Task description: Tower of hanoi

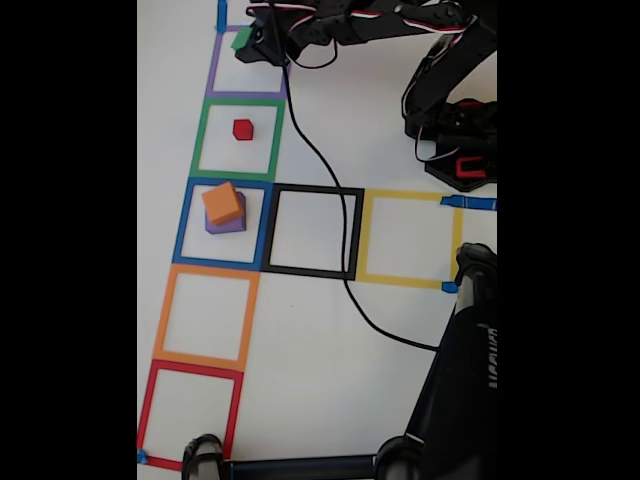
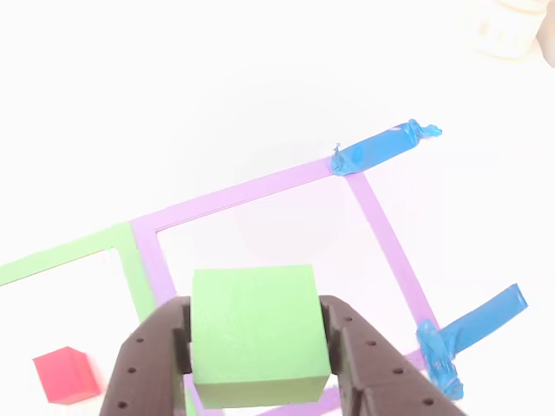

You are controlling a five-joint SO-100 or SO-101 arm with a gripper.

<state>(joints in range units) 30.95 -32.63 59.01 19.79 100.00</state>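
Other view: gripper (image 2: 258,340) jaws clamp green cube (image 2: 256,334); tripod (image 1: 470,360) lettering (white) seemingly unreadable.

A white table (image 1: 310,380) is carrying a column of tape squares down the left of the fixed view: purple (image 1: 214,70), green (image 1: 203,125), blue (image 1: 182,225), orange (image 1: 165,315), red (image 1: 148,410). A black square (image 1: 355,235) and a yellow one (image 1: 365,235) are extending right. The red cube (image 1: 243,129) is sitting inside the green square, the purple cube (image 1: 228,224) inside the blue. A black cable (image 1: 340,200) is trailing across the surface.
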